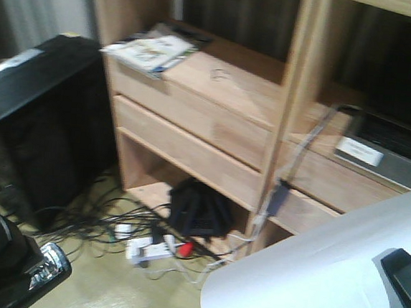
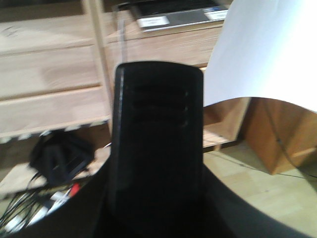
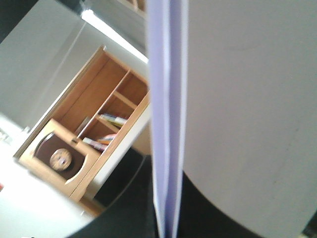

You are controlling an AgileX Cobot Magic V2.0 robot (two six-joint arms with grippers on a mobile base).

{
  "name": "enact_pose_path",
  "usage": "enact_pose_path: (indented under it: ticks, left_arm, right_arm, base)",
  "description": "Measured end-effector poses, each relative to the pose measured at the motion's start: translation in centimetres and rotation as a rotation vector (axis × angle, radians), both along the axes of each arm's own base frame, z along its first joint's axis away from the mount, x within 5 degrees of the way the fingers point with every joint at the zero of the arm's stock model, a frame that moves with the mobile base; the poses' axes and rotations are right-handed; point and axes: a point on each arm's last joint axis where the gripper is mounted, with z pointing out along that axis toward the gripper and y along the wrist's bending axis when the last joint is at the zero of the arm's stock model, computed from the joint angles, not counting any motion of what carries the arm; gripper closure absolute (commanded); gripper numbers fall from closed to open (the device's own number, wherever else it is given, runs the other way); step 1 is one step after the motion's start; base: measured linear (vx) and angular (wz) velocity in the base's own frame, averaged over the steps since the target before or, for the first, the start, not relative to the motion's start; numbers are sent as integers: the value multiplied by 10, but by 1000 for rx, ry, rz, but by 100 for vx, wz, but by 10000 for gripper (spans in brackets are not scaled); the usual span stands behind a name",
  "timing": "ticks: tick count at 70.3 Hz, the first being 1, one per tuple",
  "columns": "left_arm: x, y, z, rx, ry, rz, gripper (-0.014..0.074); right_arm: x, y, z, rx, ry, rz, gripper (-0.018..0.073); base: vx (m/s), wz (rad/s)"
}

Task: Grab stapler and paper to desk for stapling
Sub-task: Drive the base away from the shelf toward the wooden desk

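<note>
Step in hand, as judged: carrying both items to the surface, which no view shows. The paper is clamped at its lower edge in the right pincer, whose jaws are closed on the sheets. The right wrist view shows the stack edge-on and upright, running straight down into the grip. The stapler sits low at the left pincer, its silver part catching the light. In the left wrist view a black ribbed body fills the middle. The finger contact is blurred, but the pincer reads as closed on it. Both arms ride low and forward, left arm near the floor, right arm also low with the sheet fanned upward. Recommended: keep both grips firm and travel smoothly, since the loose sheet will flap and could slip. Keep it clear of the shelf unit and laptop. Keep the left arm above the cables.
</note>
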Motion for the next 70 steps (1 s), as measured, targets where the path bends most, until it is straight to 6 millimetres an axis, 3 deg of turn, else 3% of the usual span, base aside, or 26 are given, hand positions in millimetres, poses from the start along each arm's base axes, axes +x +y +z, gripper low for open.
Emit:
enact_pose_path:
  ticks: [29, 70]
  left_arm:
    - [0, 0, 0, 0, 0, 0, 603]
    - [-1, 0, -1, 7, 12, -8, 603]
  right_arm:
    - [0, 0, 0, 1, -1, 0, 565]
    - [0, 0, 0, 0, 0, 0, 565]
  base:
    - [-2, 65]
    - [5, 43]
